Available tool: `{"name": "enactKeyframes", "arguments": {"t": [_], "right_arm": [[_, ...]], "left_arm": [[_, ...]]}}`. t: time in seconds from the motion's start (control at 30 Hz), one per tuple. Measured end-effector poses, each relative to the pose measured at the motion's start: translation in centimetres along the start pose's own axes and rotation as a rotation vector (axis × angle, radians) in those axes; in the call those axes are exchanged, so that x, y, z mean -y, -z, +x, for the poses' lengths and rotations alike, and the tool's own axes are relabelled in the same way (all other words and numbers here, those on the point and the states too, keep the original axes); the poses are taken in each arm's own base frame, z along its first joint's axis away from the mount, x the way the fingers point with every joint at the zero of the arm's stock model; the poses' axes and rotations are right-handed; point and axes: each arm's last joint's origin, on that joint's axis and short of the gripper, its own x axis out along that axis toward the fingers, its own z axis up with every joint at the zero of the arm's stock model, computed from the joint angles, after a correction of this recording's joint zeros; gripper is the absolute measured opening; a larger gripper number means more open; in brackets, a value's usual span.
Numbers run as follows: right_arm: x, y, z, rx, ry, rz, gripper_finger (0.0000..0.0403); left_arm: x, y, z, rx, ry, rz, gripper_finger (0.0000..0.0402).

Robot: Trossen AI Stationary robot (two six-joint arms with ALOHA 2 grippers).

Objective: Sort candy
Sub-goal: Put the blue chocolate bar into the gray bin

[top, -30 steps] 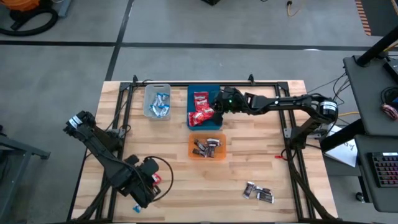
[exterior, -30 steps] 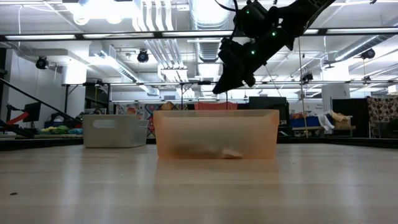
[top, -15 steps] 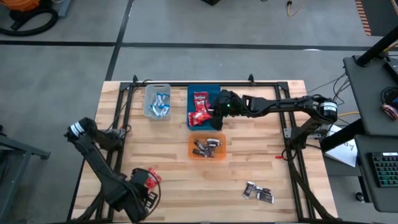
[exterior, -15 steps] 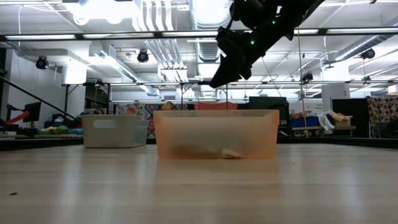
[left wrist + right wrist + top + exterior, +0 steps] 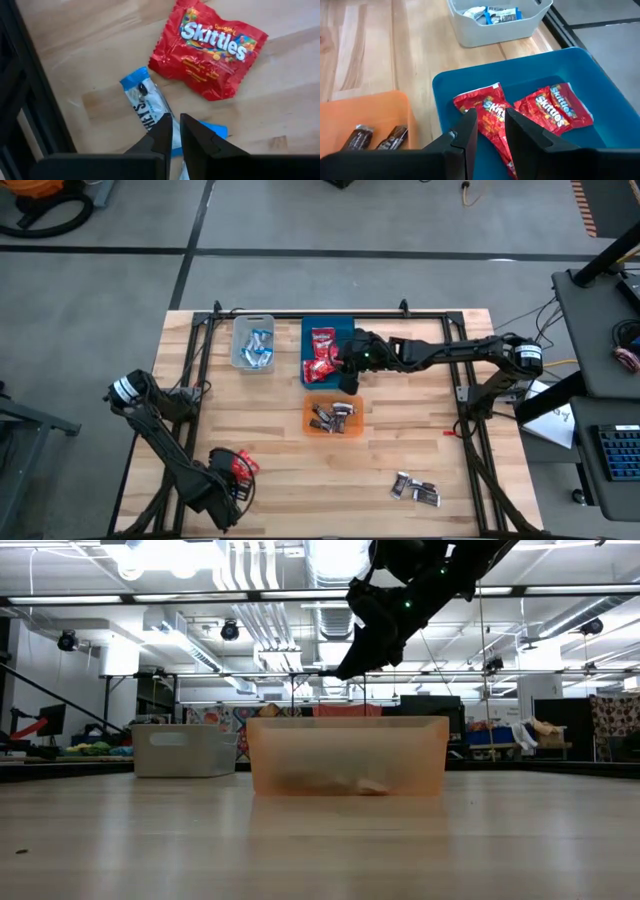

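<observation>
Down at the near left corner of the wooden counter (image 5: 270, 440), the left hand (image 5: 173, 131) has its fingers nearly together, empty above a blue-and-white candy (image 5: 150, 107) lying flat on the boards. A red Skittles pack (image 5: 212, 47) lies just beside it. Over at the near right, a small heap of dark candies (image 5: 415, 489) sits loose on the wood.

Mid-counter, the orange bin (image 5: 334, 417) holds more dark candies. Behind it the blue bin (image 5: 600, 80) carries red packs, and the right hand (image 5: 487, 131) hangs over it, fingers a little apart, gripping nothing. The clear bin (image 5: 253, 343) to the left of the blue one holds blue-and-white candies.

Beyond the counter: grey floor, an orange hose at far left, and in the low view a workshop hall with ceiling ducts (image 5: 270, 580), lamps and cluttered benches.
</observation>
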Motion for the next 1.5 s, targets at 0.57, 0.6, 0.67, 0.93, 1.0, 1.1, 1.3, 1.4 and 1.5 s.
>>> {"name": "enactKeyframes", "arguments": {"t": [0.57,0.6,0.67,0.93,1.0,1.1,1.3,1.4,1.5], "right_arm": [[-0.6,0.2,-0.1,-0.017,-0.014,-0.010,0.0099],[-0.6,0.2,-0.1,-0.017,-0.014,-0.010,0.0099],[-0.6,0.2,-0.1,-0.017,-0.014,-0.010,0.0098],[-0.6,0.2,-0.1,-0.020,-0.015,-0.002,0.0098],[-0.7,0.3,-0.1,-0.024,-0.017,-0.004,0.0098],[-0.9,0.3,-0.1,-0.024,-0.021,-0.006,0.0098],[-1.0,0.3,-0.1,-0.030,-0.023,-0.006,0.0098],[-1.0,0.4,-0.1,-0.034,-0.023,-0.006,0.0098],[-1.0,0.4,-0.1,-0.034,-0.023,-0.007,0.0098]], "left_arm": [[0.2,0.7,3.1,-0.005,-0.085,-0.065,0.0186],[0.3,0.7,3.3,0.000,-0.092,-0.064,0.0190],[0.3,0.8,3.7,0.008,-0.104,-0.063,0.0191],[0.6,1.1,4.8,0.012,-0.138,-0.039,0.0150],[0.6,1.2,5.0,0.000,-0.146,-0.040,0.0132],[0.4,1.2,5.2,-0.005,-0.144,-0.038,0.0107],[0.5,1.3,5.2,-0.013,-0.136,-0.019,0.0048],[0.5,1.3,4.9,-0.018,-0.154,-0.010,0.0020],[0.5,1.4,3.9,-0.018,-0.178,0.004,0.0009]]}}
